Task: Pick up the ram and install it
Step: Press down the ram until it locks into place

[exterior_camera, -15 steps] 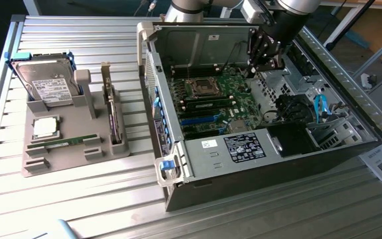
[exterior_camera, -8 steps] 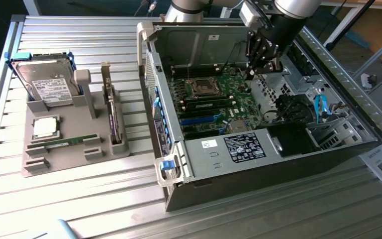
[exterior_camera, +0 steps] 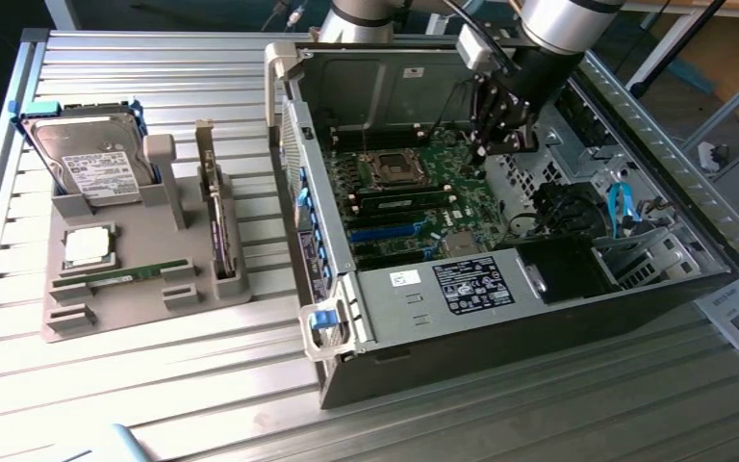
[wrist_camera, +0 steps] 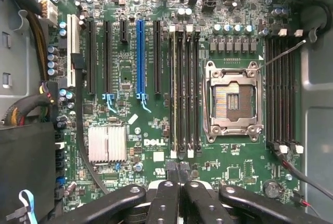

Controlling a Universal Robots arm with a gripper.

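The ram (exterior_camera: pixel 126 276), a thin green stick, lies flat in a slot of the grey holder (exterior_camera: pixel 113 313) at the exterior view's left, outside the computer case. My gripper (exterior_camera: pixel 485 154) hangs inside the open case (exterior_camera: pixel 472 289), over the motherboard and far from the ram. In the wrist view the gripper (wrist_camera: pixel 179 174) is shut, its black fingers (wrist_camera: pixel 165 198) pressed together with nothing between them. It hovers over the board beside a bank of long memory slots (wrist_camera: pixel 184 88). An open processor socket (wrist_camera: pixel 231 101) sits beside those slots.
On the grey holder also stand a hard drive (exterior_camera: pixel 93 168), a square silver processor chip (exterior_camera: pixel 88 245) and an upright expansion card (exterior_camera: pixel 222 236). The case walls, black cables (exterior_camera: pixel 562 207) and a blue cable (exterior_camera: pixel 620 207) crowd the gripper. A second slot bank (wrist_camera: pixel 281 94) flanks the socket.
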